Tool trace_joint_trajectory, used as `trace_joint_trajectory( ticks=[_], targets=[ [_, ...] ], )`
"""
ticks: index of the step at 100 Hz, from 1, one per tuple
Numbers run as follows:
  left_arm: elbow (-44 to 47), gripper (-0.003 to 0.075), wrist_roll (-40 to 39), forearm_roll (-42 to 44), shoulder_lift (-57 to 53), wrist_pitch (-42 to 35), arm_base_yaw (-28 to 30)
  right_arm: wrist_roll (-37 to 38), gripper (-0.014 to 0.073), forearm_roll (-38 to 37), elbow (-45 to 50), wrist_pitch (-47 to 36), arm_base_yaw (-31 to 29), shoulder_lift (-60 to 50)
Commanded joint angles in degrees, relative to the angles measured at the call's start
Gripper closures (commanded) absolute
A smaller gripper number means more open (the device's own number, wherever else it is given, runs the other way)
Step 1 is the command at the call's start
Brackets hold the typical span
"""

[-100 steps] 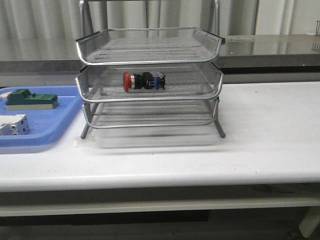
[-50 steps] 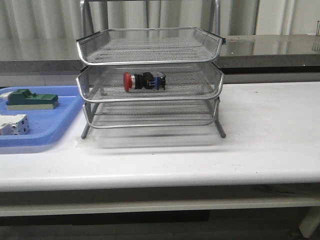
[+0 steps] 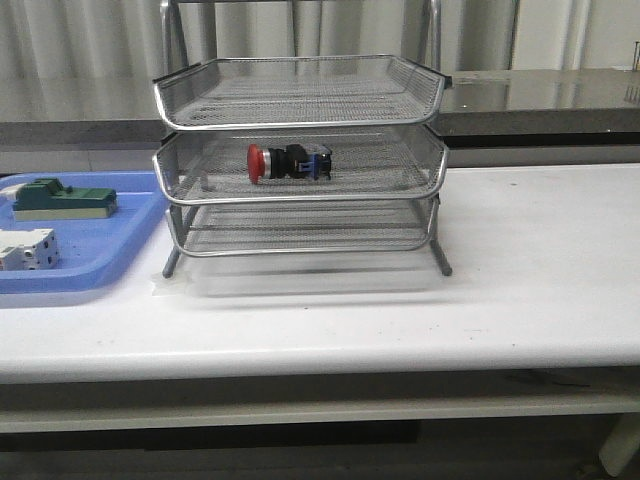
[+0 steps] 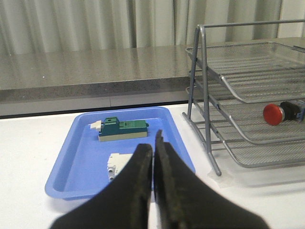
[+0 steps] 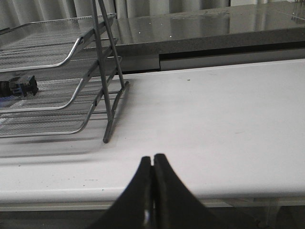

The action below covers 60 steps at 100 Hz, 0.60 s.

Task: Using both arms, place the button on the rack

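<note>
- A white table [image 3: 540,300] is stretching across the front view, its rounded front edge catching soft light.
- A grey speckled counter [image 3: 540,95] is running behind it, its polished top reflecting the brightness above.
- Pale pleated curtains [image 4: 95,24] are hanging along the back wall.
- A dark gap is showing beneath the table's lower rail [image 3: 300,410].

The left gripper [image 4: 153,157] has its two dark fingers [image 4: 140,164] pressed together with nothing between them, and it hangs above the table surface. The right gripper [image 5: 152,164] is likewise closed and empty (its tips meet in a thin seam). Neither arm shows in the front view.
</note>
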Motion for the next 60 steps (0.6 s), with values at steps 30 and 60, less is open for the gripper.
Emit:
trace_joint_trajectory(
  ticks=[30,60],
  targets=[
    [6.55,0.0716,-0.64,-1.42,-9.44,-7.2,6.61,-0.42,0.0651,-0.85,-1.0,-5.03,-0.43,-1.06],
    [8.98,0.0716,-0.64,-1.42,-9.95,-10.09,6.59,-0.42,0.0651,-0.85,-1.0,-5.03,-0.43,-1.06]
  ],
)
